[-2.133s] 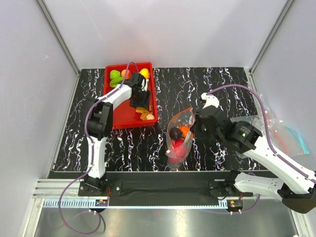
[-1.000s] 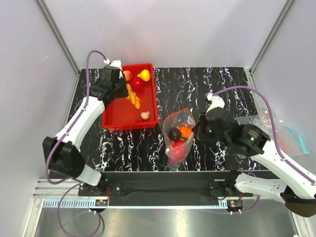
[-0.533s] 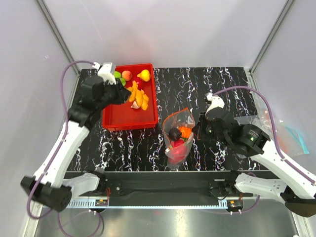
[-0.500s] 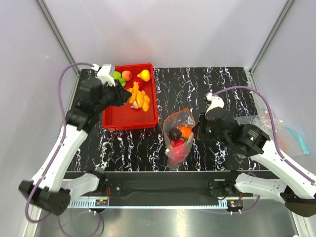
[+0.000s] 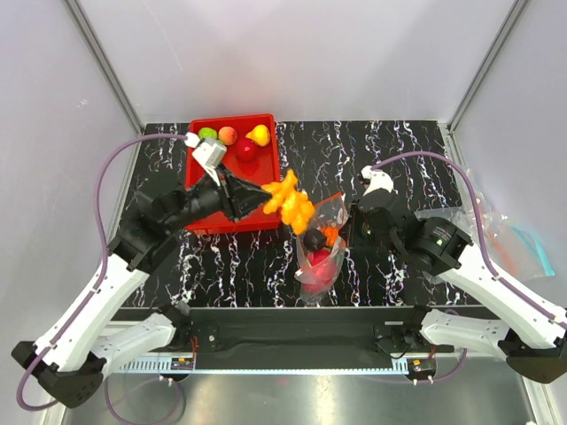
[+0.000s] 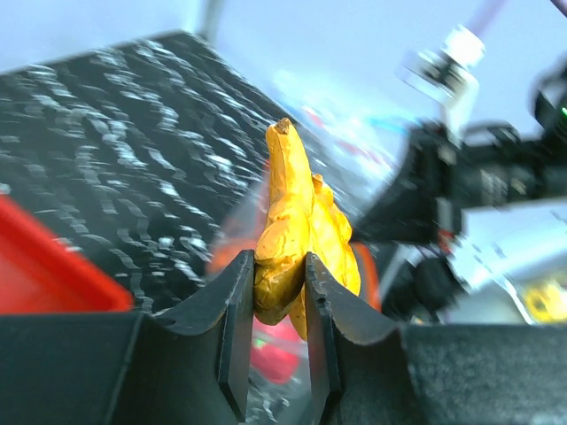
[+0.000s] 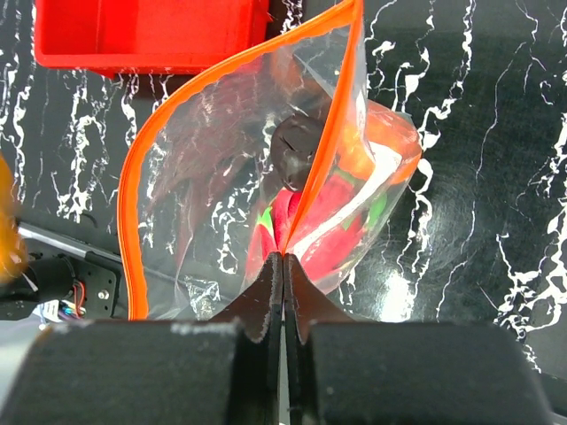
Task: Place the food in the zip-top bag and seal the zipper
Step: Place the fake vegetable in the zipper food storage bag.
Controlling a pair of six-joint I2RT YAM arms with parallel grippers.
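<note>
The left claw (image 6: 276, 297) is pinched partway shut on a glossy yellow-orange plastic banana bunch (image 6: 297, 221), holding it in the air just beside the mouth of the clear zip-top bag (image 5: 317, 266). The right claw (image 7: 283, 266) is clamped tight on that bag's edge by the orange-red zipper strip (image 7: 133, 195), and the mouth gapes open. Inside lie a dark purple piece (image 7: 297, 146), a red piece (image 7: 332, 221) and an orange piece (image 5: 331, 234). Well left on the black marbled surface (image 5: 372, 146), the shallow red tray (image 5: 233, 118) holds more fruit at its far end.
</note>
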